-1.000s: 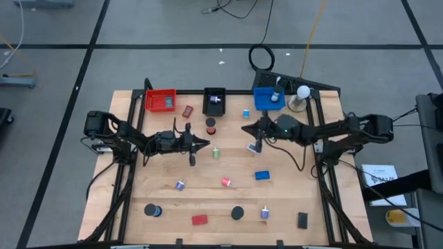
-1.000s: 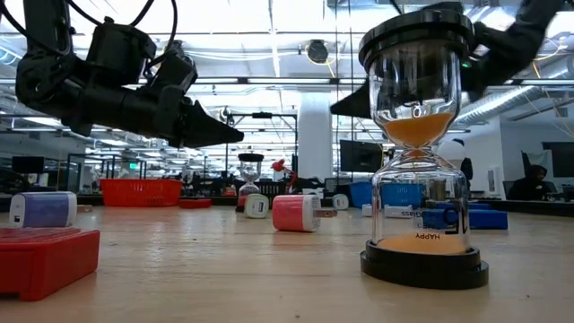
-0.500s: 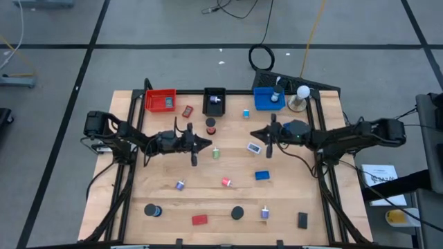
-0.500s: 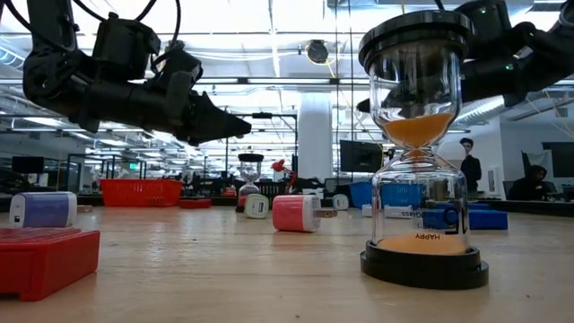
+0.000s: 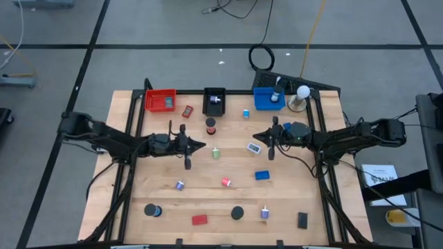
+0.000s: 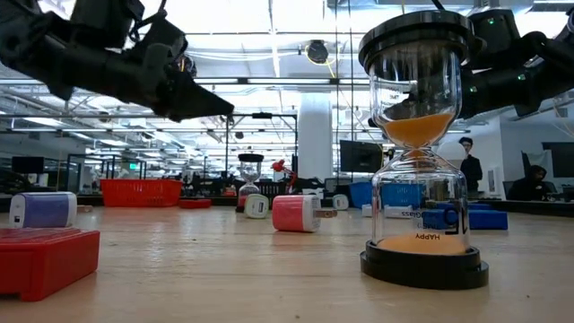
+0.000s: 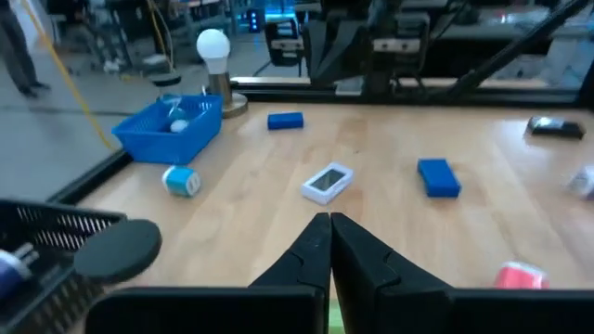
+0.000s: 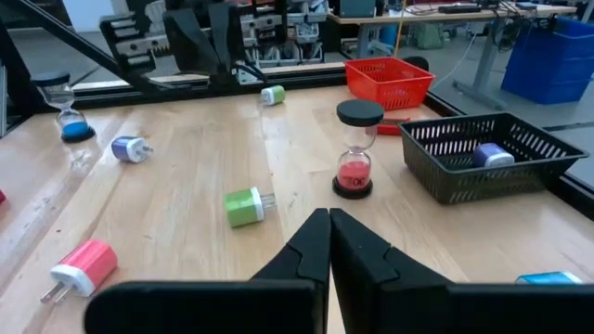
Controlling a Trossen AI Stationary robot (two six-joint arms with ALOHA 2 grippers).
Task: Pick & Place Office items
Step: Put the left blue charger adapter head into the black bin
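Note:
Small office items lie scattered on the wooden table: a green plug [image 5: 216, 153], a white-grey piece [image 5: 254, 147], a red-sand hourglass [image 5: 210, 126], a blue block [image 5: 261, 176] and a pink plug [image 5: 226, 182]. My left gripper [image 5: 203, 144] hovers shut left of the green plug, pointing toward the table's right. My right gripper [image 5: 255, 137] hovers shut just right of the white-grey piece, pointing toward the table's left. The wrist views show each pair of fingers, left [image 7: 329, 223] and right [image 8: 328, 218], closed tip to tip with nothing between them.
A red tray [image 5: 160, 101], a black tray [image 5: 214, 102] and a blue tray [image 5: 268, 99] line the far edge, with a white ball lamp [image 5: 302, 92] at the far right. A black hourglass [image 5: 237, 213], a red block [image 5: 199, 220] and a black block [image 5: 302, 220] lie near the front edge.
My left gripper has risen and drawn back a little toward the table's left edge, still pointing level. My right gripper has pulled back toward the table's right edge, uncovering the white-grey piece, which lies where it was.

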